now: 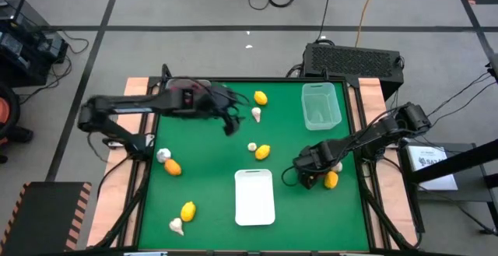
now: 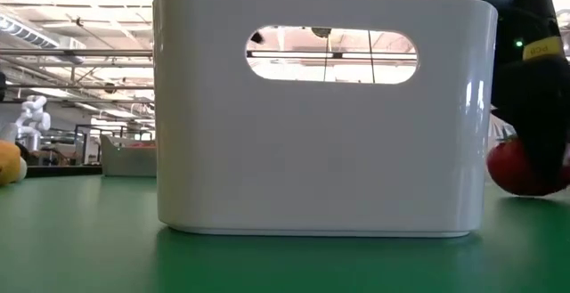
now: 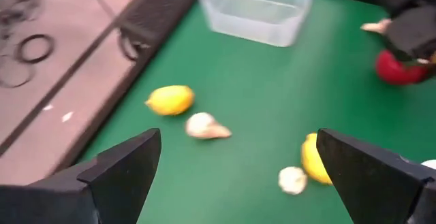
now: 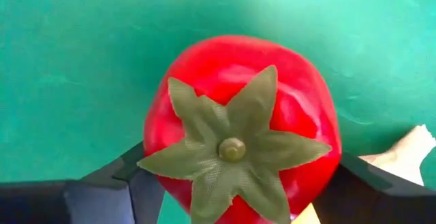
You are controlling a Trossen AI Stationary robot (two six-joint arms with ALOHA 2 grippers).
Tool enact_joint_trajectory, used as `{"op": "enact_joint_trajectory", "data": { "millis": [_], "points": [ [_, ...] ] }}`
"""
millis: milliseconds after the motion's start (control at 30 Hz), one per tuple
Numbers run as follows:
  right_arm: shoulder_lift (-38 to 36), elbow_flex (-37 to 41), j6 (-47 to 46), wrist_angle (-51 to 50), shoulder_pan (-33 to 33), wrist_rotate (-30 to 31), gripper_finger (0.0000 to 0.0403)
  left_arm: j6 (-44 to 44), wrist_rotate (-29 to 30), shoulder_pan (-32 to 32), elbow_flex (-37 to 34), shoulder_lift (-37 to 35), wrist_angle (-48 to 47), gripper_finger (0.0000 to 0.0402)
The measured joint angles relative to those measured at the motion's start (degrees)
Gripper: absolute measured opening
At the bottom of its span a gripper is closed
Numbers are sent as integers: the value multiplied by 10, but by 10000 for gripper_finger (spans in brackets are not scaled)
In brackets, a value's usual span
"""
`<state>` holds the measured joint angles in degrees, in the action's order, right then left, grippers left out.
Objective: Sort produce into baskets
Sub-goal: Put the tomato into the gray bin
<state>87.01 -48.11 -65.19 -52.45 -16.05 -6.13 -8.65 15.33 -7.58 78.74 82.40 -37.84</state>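
My right gripper (image 1: 306, 174) is down at the table's right part, shut on a round red tomato (image 4: 238, 115) with a green star-shaped calyx; the tomato also shows in the low view (image 2: 515, 166). My left gripper (image 1: 231, 124) hovers open and empty over the far middle, above a lemon (image 3: 170, 99) and a garlic bulb (image 3: 206, 126). The whitish basket (image 1: 254, 196) stands at the near middle. The green-tinted basket (image 1: 320, 106) stands at the far right. Other lemons and garlic bulbs lie loose on the green mat. My right gripper pinches the tomato between its two fingers (image 4: 126, 183), one on each side of its round body (image 4: 160, 142). The fingers come from above and point down, and the calyx faces up at the camera. In the low view the tomato's underside (image 2: 512, 189) is down at the mat.
A lemon (image 1: 331, 180) and a garlic bulb (image 1: 337, 166) lie right beside my right gripper. A lemon (image 1: 263, 152) and a garlic bulb (image 1: 252, 146) lie mid-table. An orange piece (image 1: 173, 166), a lemon (image 1: 187, 210) and garlic bulbs (image 1: 177, 226) lie at the left.
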Motion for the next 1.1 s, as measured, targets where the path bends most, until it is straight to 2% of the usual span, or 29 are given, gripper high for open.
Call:
{"op": "enact_joint_trajectory", "data": {
  "millis": [233,400,500,667,800,933,1000,1100],
  "points": [
    [-2,-71,62,-2,36,5,280,-3,39,-55,0,-102,-137,398],
    [-3,-154,125,7,91,59,280,-37,70,-84,-6,-143,-224,398],
    [-3,-197,157,49,130,89,280,-53,77,-94,-43,-170,-234,398],
    [14,-248,205,182,191,89,280,-76,77,-116,-144,-214,-225,398],
    [60,-295,246,278,236,60,279,-86,71,-141,-222,-237,-193,398],
    [148,-363,278,362,280,-22,279,-88,59,-177,-284,-241,-153,398],
    [201,-407,276,385,300,-62,279,-89,47,-199,-307,-241,-136,398],
    [282,-490,269,383,327,-81,279,-113,48,-235,-316,-241,-150,398]
  ]
}}
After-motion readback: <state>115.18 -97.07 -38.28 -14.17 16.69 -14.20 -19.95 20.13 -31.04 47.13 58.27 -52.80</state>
